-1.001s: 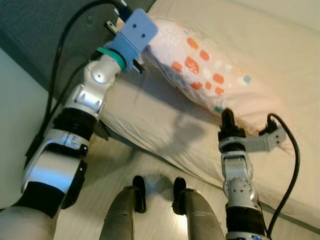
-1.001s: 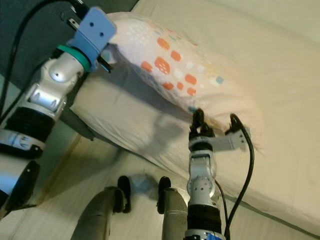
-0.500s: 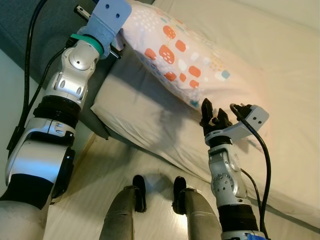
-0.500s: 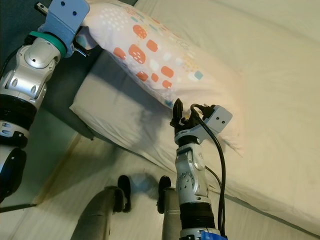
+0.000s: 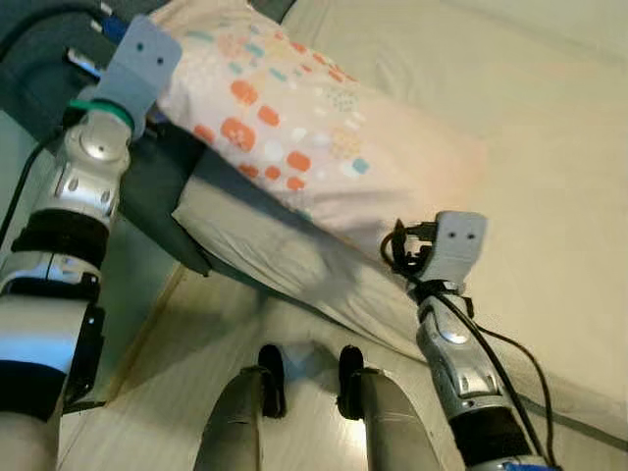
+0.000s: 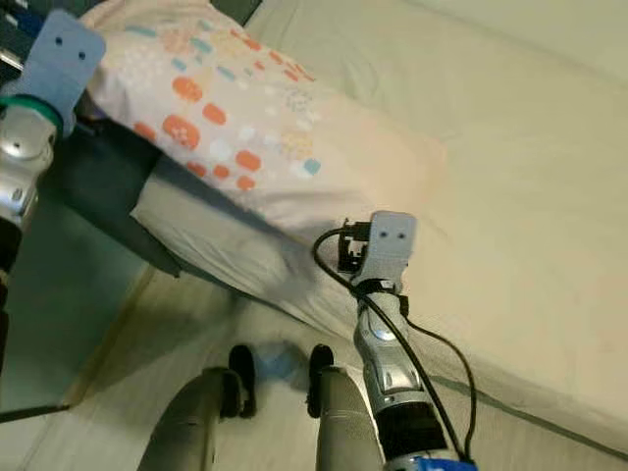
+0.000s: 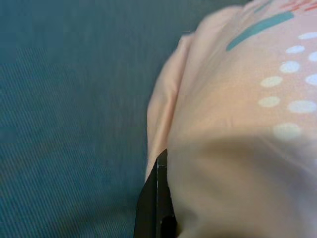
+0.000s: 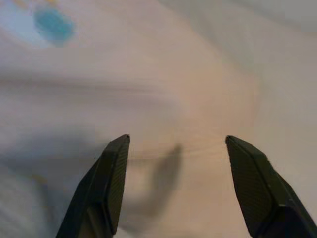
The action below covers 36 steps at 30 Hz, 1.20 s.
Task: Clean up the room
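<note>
The left gripper [image 7: 158, 208] is clamped on the pillow [image 5: 294, 137] corner by the headboard [image 7: 69, 124]; the right gripper [image 8: 178, 188] hangs spread just off the pillow's other end. The pillow lies aslant across the bed [image 5: 530, 128]; best keep the left grip firm and square it against the headboard.

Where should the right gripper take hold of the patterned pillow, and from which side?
Probably the pillow's near plain end, approached from the bed's edge where the open right gripper faces it. The left gripper holds the far corner by the headboard, so pinching a fold of loose fabric opposite would balance the lift.
</note>
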Available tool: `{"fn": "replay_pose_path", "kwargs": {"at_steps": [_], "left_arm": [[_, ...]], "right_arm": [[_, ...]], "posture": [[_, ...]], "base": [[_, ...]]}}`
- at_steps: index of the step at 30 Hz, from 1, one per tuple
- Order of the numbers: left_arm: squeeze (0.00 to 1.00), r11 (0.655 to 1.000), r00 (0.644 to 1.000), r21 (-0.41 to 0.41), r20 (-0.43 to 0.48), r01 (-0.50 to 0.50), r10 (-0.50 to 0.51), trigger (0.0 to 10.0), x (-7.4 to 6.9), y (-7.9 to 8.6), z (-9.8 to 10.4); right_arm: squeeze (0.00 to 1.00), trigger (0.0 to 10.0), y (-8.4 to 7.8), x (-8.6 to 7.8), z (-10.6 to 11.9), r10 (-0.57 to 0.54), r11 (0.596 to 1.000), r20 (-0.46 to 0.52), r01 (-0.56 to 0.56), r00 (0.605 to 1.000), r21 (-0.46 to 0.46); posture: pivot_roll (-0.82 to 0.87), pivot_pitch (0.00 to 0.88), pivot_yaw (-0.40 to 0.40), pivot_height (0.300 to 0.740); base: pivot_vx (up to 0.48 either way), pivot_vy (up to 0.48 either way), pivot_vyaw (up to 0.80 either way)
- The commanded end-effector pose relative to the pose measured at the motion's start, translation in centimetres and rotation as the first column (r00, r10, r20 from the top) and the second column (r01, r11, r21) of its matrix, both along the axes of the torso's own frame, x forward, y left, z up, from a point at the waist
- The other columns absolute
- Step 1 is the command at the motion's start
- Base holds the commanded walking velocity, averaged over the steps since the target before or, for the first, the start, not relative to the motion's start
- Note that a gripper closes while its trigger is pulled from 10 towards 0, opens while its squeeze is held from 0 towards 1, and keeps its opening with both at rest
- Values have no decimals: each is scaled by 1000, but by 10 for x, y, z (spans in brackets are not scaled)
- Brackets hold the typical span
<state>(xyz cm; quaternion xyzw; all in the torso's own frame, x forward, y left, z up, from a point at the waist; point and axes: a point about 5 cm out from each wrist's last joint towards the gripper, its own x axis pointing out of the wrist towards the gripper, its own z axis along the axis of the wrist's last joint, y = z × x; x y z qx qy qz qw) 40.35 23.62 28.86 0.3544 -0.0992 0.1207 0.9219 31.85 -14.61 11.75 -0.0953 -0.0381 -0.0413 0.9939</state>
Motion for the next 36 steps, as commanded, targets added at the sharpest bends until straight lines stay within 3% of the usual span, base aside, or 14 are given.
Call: {"fn": "replay_pose_path", "kwargs": {"at_steps": [1,6,10,12,13,14,16,17,20,26,28,30,35,36], "left_arm": [[0,997,996,-34,63,-63,65,10000,-4,12,10],[0,996,994,-46,81,-75,79,10000,-4,12,13],[0,998,998,-64,59,8,-4,10000,1,-8,8],[0,976,962,-114,-182,184,-203,10000,7,-41,-29],[0,976,962,-114,-182,184,-203,10000,7,-41,-29],[0,969,936,-117,-256,216,-240,10000,5,-50,-48],[0,967,918,-119,-307,225,-251,10000,3,-55,-64],[1000,969,913,-82,-324,232,-247,10000,0,-57,-77],[1000,964,910,-11,-329,265,-253,10000,-5,-62,-89],[1000,948,938,170,-269,268,-217,10000,-11,-59,-84],[1000,948,938,170,-269,268,-217,10000,-11,-59,-84],[1000,920,965,329,-216,214,-147,10000,-13,-50,-78],[1000,904,969,379,-215,196,-120,10000,-15,-45,-79],[0,883,970,430,-222,189,-99,10000,-18,-38,-80]], "right_arm": [[0,10000,-3,-2,-11,-15,999,-52,13,999,-52],[0,10000,-5,0,-11,-18,998,-60,14,998,-66],[0,10000,-5,2,-18,8,993,-114,-22,993,-119],[0,10000,-3,2,-20,36,990,-131,-53,991,-132],[0,10000,-3,2,-20,36,990,-131,-53,991,-132],[0,10000,-2,2,-18,45,990,-122,-61,991,-127],[0,10000,-1,2,-17,49,990,-113,-63,992,-127],[0,10000,0,2,-15,54,990,-100,-67,994,-126],[0,10000,1,2,-13,51,989,-88,-62,995,-133],[0,10000,1,3,-12,51,990,-85,-62,995,-128],[0,10000,1,3,-12,51,990,-85,-62,995,-128],[0,10000,2,3,-12,56,991,-81,-65,995,-120],[0,10000,3,3,-12,58,991,-79,-67,995,-118],[0,10000,3,2,-11,59,991,-75,-67,995,-115]], "posture": [[-19,295,57,740],[-19,295,57,740],[-18,296,58,740],[-22,297,61,740],[-22,297,61,740],[-26,297,61,740],[-23,296,62,740],[-28,297,62,740],[-29,297,62,740],[-22,297,66,740],[-22,297,66,740],[-17,297,69,740],[-17,297,71,740],[-17,297,71,740]], "base": [[0,0,0],[0,0,0],[0,0,0],[0,0,0],[0,0,0],[0,0,0],[0,0,0],[0,0,0],[0,0,0],[0,0,0],[0,0,0],[0,0,0],[0,0,0],[0,0,0]]}}
